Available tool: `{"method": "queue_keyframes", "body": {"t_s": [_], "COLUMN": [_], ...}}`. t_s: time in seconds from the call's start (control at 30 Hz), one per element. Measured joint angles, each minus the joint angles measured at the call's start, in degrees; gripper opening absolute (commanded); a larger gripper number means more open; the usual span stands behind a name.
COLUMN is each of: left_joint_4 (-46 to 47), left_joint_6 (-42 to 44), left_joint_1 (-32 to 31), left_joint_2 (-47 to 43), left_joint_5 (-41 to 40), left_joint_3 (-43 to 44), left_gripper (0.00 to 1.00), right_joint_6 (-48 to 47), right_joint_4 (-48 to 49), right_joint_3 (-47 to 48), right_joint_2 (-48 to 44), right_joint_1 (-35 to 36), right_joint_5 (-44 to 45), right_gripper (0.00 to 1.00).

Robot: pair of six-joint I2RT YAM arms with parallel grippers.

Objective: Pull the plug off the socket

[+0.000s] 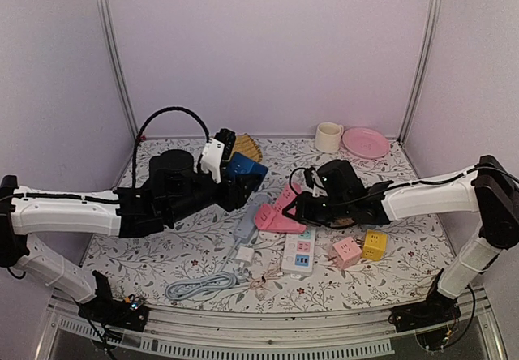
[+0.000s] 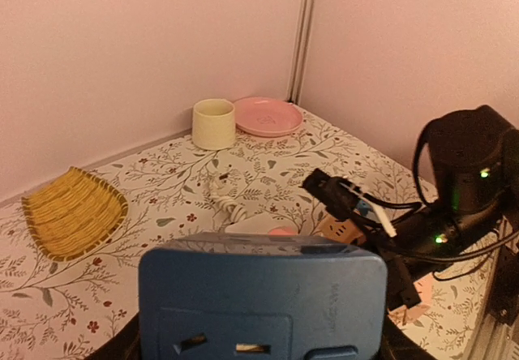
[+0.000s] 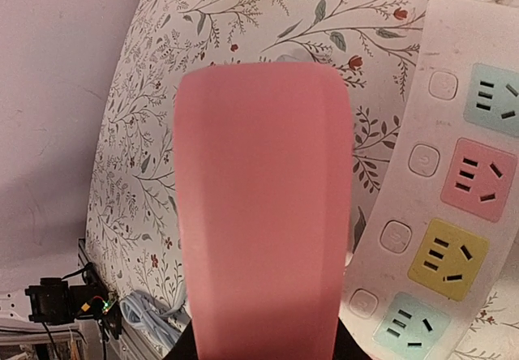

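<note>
**Top view, with both wrist views.** The left arm reaches in from 9 o'clock, roughly level, with its wrist raised above the table [image 1: 162, 246]. The left gripper [image 1: 235, 177] is closed on a blue block [image 1: 246, 169]. The left wrist view shows this block's outlet face at the bottom of the frame.

The right arm reaches in from 3 o'clock, with its forearm sloping down toward the centre. The right gripper [image 1: 293, 208] sits low and is clamped narrowly on the pink plug [image 1: 274, 219].

The socket [image 1: 299, 253] lies flat near the centre of the table, just at 5 o'clock of the pink plug. Whether the two touch cannot be told. In the right wrist view the plug fills the middle, and the socket runs along its 3 o'clock side with four coloured panels showing.

**Counts**
- Two arms.
- Two strips: the socket and a grey strip [image 1: 246, 224] with a cable [image 1: 199, 285].
- Three small cubes at 3 o'clock of the socket: a pink cube [image 1: 346, 252], a yellow cube [image 1: 374, 245] and an orange-brown cube.
- One cup [image 1: 328, 137].
- One plate [image 1: 365, 141].
- One basket [image 1: 249, 146].
</note>
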Motion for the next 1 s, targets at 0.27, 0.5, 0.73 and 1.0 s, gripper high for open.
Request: {"method": "queue_keyframes", "body": {"t_s": [0.27, 0.5, 0.73, 1.0], "left_joint_4": [-6.12, -9.79, -9.70, -7.98], "left_joint_6": [-14.25, -23.43, -26.88, -28.33], "left_joint_1": [16.76, 25.97, 28.63, 30.27], "left_joint_2": [4.63, 14.75, 21.29, 22.86], "left_joint_5": [6.27, 17.03, 24.79, 27.50], "left_joint_3": [-0.17, -2.84, -3.15, -3.17], "left_gripper": [0.00, 0.04, 0.14, 0.70], "right_joint_6": [-0.96, -1.95, -2.62, -2.82], "right_joint_4": [0.04, 0.13, 0.50, 0.87], "right_joint_3": [-0.46, -1.60, -2.86, -3.21], "right_joint_2": [-4.59, -6.67, -7.50, -8.24], "right_joint_1": [0.00, 0.00, 0.00, 0.00], "right_joint_5": [1.51, 2.14, 2.12, 2.12], "right_gripper": [0.04, 0.04, 0.04, 0.04]}}
